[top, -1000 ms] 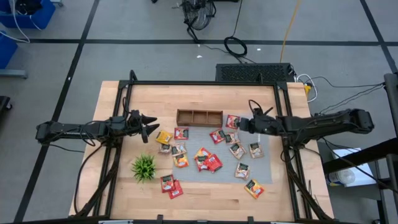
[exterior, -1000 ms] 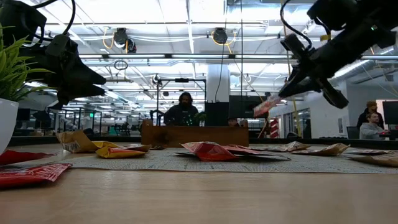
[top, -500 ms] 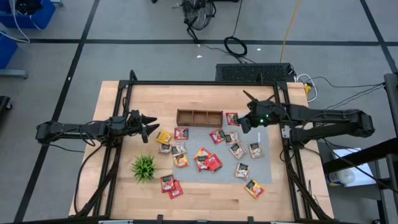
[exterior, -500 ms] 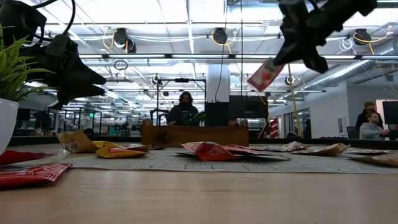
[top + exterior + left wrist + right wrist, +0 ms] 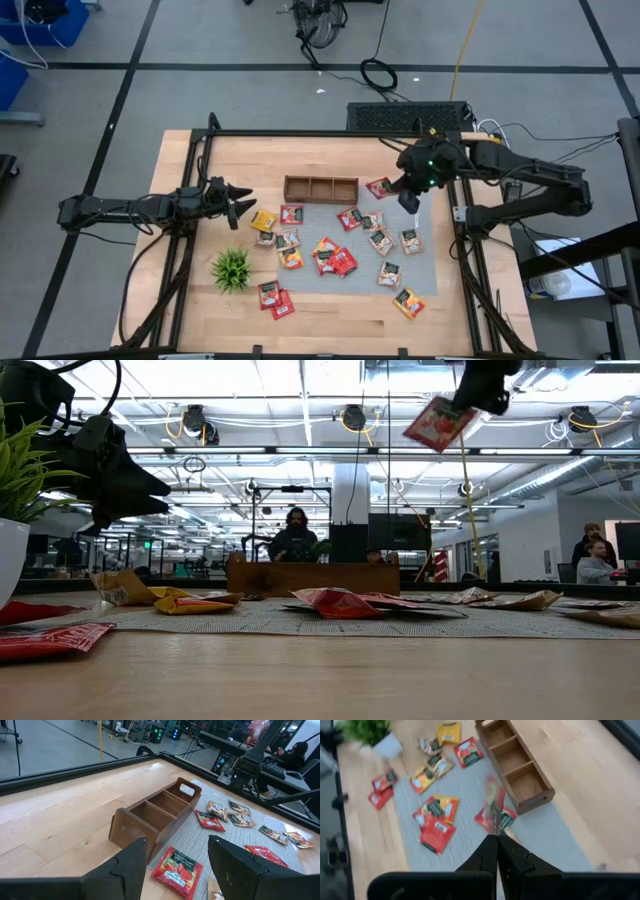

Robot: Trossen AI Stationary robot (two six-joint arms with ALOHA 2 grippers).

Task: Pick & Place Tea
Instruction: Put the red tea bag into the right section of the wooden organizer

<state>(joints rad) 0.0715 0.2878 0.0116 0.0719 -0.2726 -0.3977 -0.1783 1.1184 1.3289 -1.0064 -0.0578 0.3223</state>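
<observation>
Many small tea packets, red, orange and yellow, lie scattered on a grey mat [image 5: 360, 245] and on the bare wood nearby. My right gripper [image 5: 403, 187] is high above the mat's far right part, beside the right end of the wooden tray [image 5: 320, 188], and is shut on one red packet [image 5: 440, 422]. My left gripper [image 5: 240, 205] hovers open over the table's left side, pointing at the tray [image 5: 155, 815]. A red packet [image 5: 177, 870] lies flat on the mat just beyond its fingers. My right gripper pinches the red packet between its two fingers by one edge [image 5: 493, 831], slanting down from above. The packet is lifted well clear of the table. It sticks out past the fingertips, tilted, toward the tray [image 5: 515, 762].
A small green plant in a white pot [image 5: 232, 268] stands near the left front. Two red packets [image 5: 275, 298] lie on bare wood beside it. The tray has three compartments. A black frame [image 5: 455, 200] borders the table. People sit in the room beyond.
My right gripper has risen steadily, still shut, and has carried the red packet from well above the mat to high above the table. The arm has moved almost straight up. The packet has tipped a little in the hold.
</observation>
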